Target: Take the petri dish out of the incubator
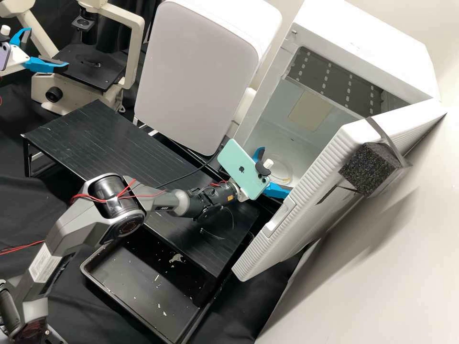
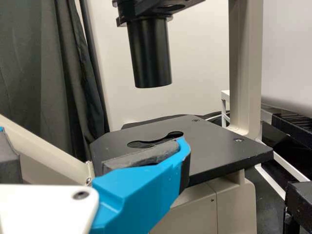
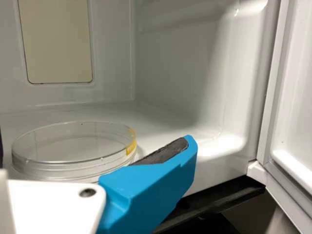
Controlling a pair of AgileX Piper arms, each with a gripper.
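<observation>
White and open-doored, the incubator [image 1: 363,52] stands at the far right of my high view, its door [image 1: 306,191] swung out. On its floor, near the front edge, lies the petri dish [image 1: 284,168], clear and round. My right gripper [image 1: 276,173] is at the opening, jaws apart, a mint-green phone [image 1: 241,167] mounted behind them. Below the black slatted platform [image 1: 95,138] I have a black tray [image 1: 138,286] holding scattered pale flakes and scraps. At the far left, my left gripper [image 1: 47,47] is beside the microscope [image 1: 131,52], near the stage's edge, with its jaws apart too.

Through the left wrist camera I see one blue finger [image 2: 141,190] in front of the black microscope stage [image 2: 214,151]; I can't tell whether they touch.

Through the right wrist camera, the dish lies flat inside the incubator, with a yellow patch [image 3: 131,141] on its side wall. One blue finger [image 3: 151,187] is just beside it, contact unclear. I can't make out any contents in the dish.
</observation>
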